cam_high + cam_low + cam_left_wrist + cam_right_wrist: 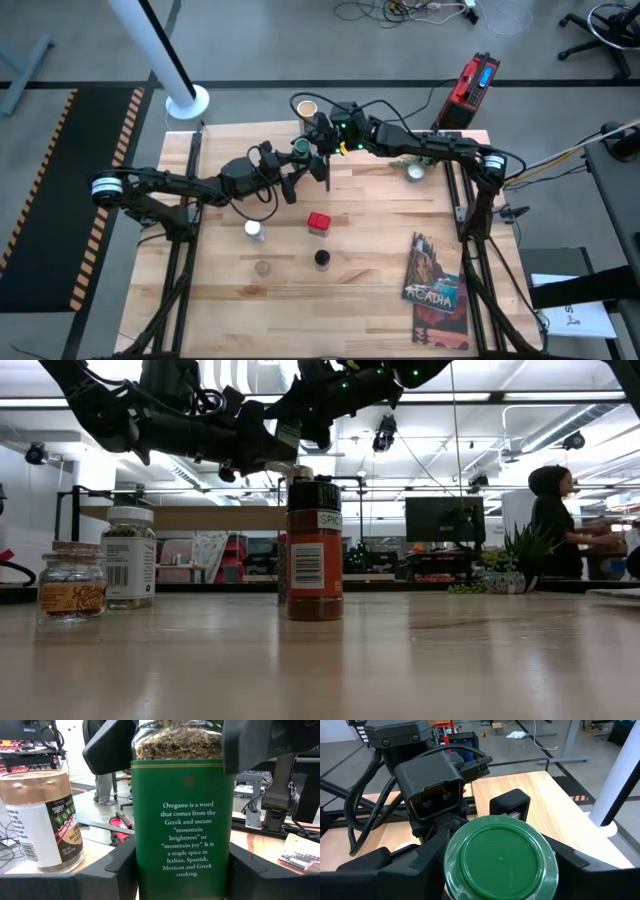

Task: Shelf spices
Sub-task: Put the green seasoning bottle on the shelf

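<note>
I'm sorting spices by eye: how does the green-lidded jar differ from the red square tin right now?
The green-lidded jar is gripped by both the left tool and the right tool. The red square tin stands untouched on the tabletop. The jar is round with a green lid, and the tin is square and red. The jar is toward the table's far side, and the tin is near its middle. Both are small spice containers.
</note>
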`<state>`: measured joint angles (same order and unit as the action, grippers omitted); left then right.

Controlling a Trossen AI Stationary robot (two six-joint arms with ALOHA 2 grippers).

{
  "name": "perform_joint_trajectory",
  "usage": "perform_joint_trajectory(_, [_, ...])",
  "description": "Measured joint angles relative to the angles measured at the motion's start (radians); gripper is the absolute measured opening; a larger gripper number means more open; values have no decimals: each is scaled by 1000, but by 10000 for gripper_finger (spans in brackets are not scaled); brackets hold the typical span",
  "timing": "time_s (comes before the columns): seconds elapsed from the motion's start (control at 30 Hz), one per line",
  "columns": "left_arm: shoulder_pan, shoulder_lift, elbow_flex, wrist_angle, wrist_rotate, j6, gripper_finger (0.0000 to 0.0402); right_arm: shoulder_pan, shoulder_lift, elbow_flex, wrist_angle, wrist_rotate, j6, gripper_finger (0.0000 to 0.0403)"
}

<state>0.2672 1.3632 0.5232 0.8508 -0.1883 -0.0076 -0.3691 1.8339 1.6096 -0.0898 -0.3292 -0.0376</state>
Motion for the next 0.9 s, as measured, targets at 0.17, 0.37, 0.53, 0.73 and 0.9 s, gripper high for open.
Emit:
perform_joint_trajectory(0.17, [0,0,0,1,0,-9,194,0,0,0,0,1,-3,222])
perform_joint_trajectory(0.37, [0,0,0,3,-25,-22,199,0,0,0,6,18,-8,222])
perform_joint_trajectory(0.53, [0,0,0,-4,-96,-24,208,-3,0,1,14,75,-24,210])
perform_joint_trajectory(0.73, [0,1,2,-42,-125,-26,220,-4,2,1,8,104,-30,208])
perform_joint_trajectory(0.9, [0,1,0,-55,-136,-27,224,-4,14,1,4,96,-29,201])
